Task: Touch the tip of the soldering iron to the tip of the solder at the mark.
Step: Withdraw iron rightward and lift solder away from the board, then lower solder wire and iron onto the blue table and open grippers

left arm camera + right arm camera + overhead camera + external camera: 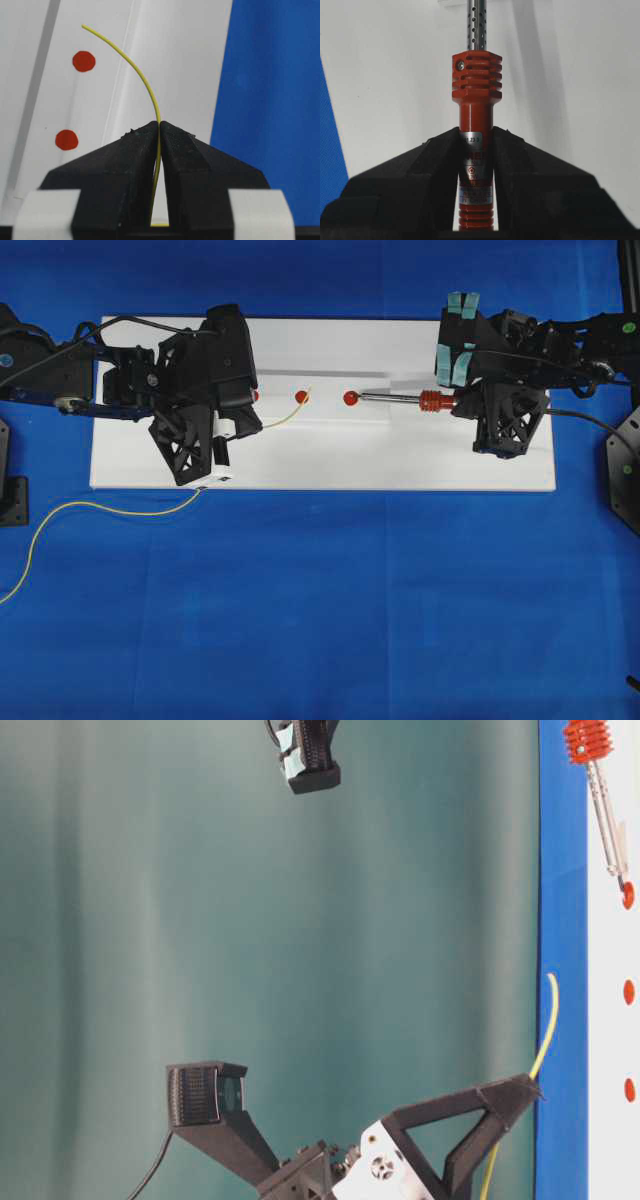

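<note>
Left hand [238,428] at left of the overhead frame, fingers pressed together, pointing right. Right hand [462,403] at upper right, clamped closed, pointing left, arm level.

Iron [415,398]: orange-red ribbed handle, perforated silver shaft, being held slanting down over the white board [330,455], tip sitting at the right red mark [350,398]. Solder [285,412]: thin yellow-green wire, being pinched near its free end, which is arcing up toward the middle mark [301,396]; the rest is trailing off the board onto the blue cloth. Tips well apart.
</note>
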Robot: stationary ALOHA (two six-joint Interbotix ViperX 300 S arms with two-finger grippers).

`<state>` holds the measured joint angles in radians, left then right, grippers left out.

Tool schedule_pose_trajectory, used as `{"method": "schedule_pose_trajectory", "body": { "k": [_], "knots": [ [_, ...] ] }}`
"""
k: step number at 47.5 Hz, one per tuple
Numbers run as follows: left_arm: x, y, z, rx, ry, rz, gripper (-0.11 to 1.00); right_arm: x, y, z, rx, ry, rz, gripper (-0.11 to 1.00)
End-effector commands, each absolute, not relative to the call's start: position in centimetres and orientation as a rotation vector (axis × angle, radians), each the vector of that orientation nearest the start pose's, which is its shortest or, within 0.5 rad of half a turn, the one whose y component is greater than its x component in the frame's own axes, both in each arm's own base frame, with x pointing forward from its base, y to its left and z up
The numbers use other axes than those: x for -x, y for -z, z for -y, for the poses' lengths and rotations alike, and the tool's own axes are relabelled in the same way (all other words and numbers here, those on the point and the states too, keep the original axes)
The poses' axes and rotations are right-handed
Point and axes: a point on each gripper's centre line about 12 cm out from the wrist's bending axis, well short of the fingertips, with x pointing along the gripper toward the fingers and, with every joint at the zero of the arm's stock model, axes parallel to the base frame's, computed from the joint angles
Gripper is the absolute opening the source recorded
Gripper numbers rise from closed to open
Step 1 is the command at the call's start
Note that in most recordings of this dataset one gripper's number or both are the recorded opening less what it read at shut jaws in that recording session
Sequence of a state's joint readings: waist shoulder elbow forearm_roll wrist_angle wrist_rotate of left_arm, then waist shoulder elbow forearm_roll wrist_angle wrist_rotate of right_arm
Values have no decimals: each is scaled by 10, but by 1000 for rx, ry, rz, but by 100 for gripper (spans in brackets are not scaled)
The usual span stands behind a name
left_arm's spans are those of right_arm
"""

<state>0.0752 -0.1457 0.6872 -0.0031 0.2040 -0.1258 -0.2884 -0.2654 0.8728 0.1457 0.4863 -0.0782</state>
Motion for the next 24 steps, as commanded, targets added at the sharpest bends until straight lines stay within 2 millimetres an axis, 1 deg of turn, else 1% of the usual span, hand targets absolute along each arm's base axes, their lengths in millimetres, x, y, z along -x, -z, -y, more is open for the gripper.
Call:
{"method": "schedule_pose_trajectory", "body": {
  "k": [1,5,15,24],
  "knots": [
    [-358,-209,-26,149,-114,-700,3,-273,-170,73,-229,227,-1025,6],
    [-354,-208,-26,149,-114,-705,3,-267,-177,72,-226,229,-999,6],
    [-344,-207,-25,149,-113,-683,3,-242,-197,65,-209,235,-886,6],
    [-338,-207,-24,148,-112,-665,3,-224,-205,60,-235,258,-797,6]
  ]
}}
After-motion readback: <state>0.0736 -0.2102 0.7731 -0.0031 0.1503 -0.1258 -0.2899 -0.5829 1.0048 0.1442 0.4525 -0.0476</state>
